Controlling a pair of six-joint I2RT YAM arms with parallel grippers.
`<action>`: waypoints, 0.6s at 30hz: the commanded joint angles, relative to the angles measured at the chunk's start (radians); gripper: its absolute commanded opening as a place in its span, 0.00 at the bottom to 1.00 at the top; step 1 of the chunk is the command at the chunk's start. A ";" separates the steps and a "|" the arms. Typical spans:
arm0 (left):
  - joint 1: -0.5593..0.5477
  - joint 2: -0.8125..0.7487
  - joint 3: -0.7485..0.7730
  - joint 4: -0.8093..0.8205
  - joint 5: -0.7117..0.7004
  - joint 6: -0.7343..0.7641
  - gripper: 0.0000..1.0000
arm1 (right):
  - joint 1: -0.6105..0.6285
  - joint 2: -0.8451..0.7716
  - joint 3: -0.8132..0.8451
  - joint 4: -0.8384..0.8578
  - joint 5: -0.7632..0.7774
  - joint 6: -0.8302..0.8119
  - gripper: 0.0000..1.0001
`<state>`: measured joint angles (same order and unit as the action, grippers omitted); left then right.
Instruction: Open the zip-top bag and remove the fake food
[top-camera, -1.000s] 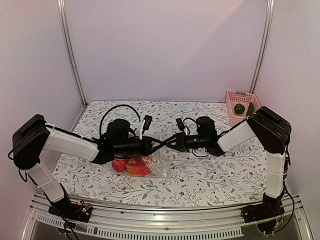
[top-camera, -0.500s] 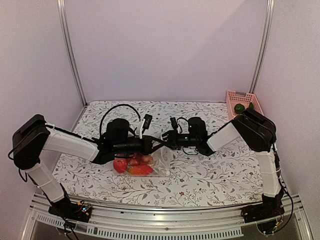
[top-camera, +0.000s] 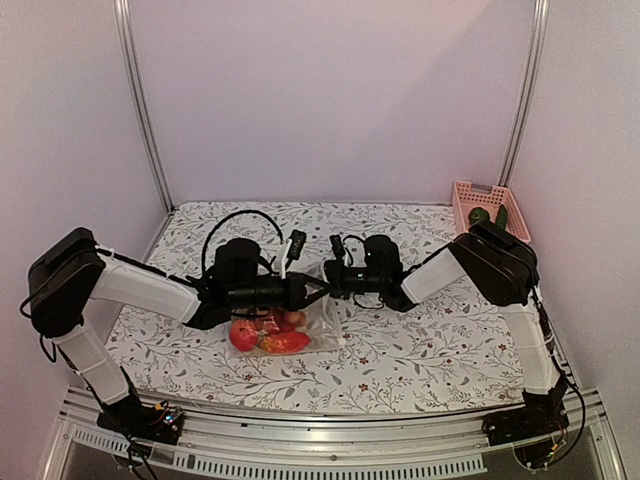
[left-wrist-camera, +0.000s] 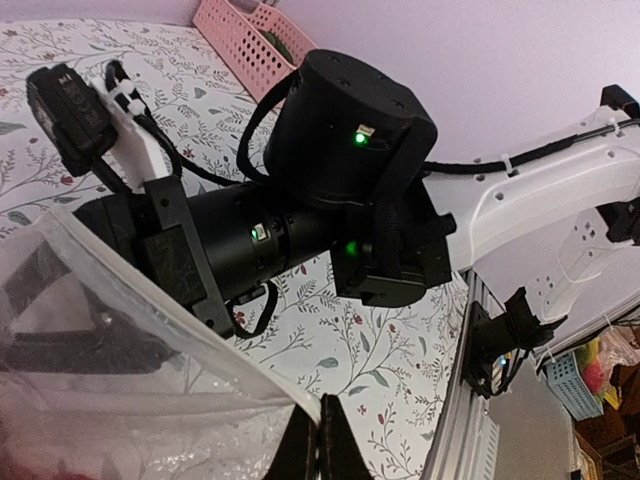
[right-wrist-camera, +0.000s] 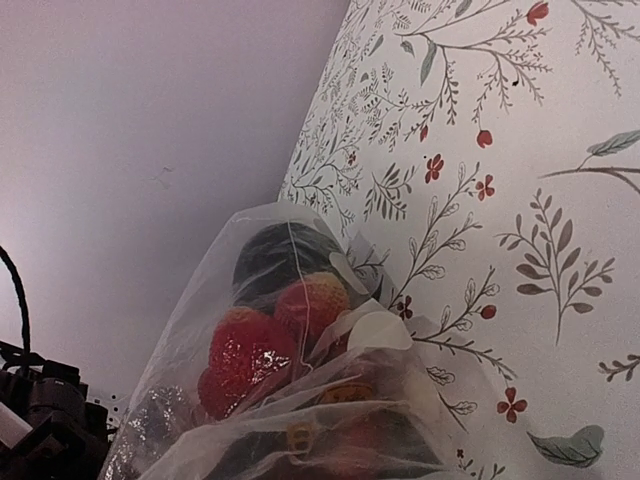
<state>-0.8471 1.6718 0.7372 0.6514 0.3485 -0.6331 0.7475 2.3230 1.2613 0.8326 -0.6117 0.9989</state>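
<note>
zip-top bag (right-wrist-camera: 180, 340): clear thin plastic film, crinkly, shiny in spots. fake food (top-camera: 265, 335): glossy plastic (red pieces look almost wet). table cover (top-camera: 420, 350): matt floral print, smooth. basket (top-camera: 462, 205): pink slatted plastic. frame posts (top-camera: 140, 110): bare metal. arm shells (top-camera: 140, 290): smooth white plastic.

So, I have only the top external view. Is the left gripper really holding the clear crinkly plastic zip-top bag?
Observer: Holding. In the left wrist view the left gripper is shut on the white edge of the zip-top bag.
Operator: And the other arm?
Observer: The fingers of the right gripper show only as dark blurs through the film there; open or shut, I cannot tell.
Operator: Is everything inside red?
Observer: No. The right wrist view shows the fake food mostly red glossy plastic, with a dark green round piece behind.
</note>
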 joint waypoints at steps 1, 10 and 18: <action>-0.008 0.015 -0.001 0.038 0.027 -0.005 0.00 | 0.010 0.038 0.039 0.020 0.019 0.007 0.31; -0.006 0.018 -0.002 0.045 0.023 -0.010 0.00 | 0.013 0.042 0.039 0.028 0.003 0.005 0.07; 0.009 -0.009 -0.023 0.039 -0.036 -0.023 0.00 | 0.039 -0.075 -0.123 0.099 0.026 -0.031 0.00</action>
<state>-0.8459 1.6817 0.7364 0.6697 0.3450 -0.6445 0.7582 2.3226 1.2285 0.8814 -0.6018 1.0042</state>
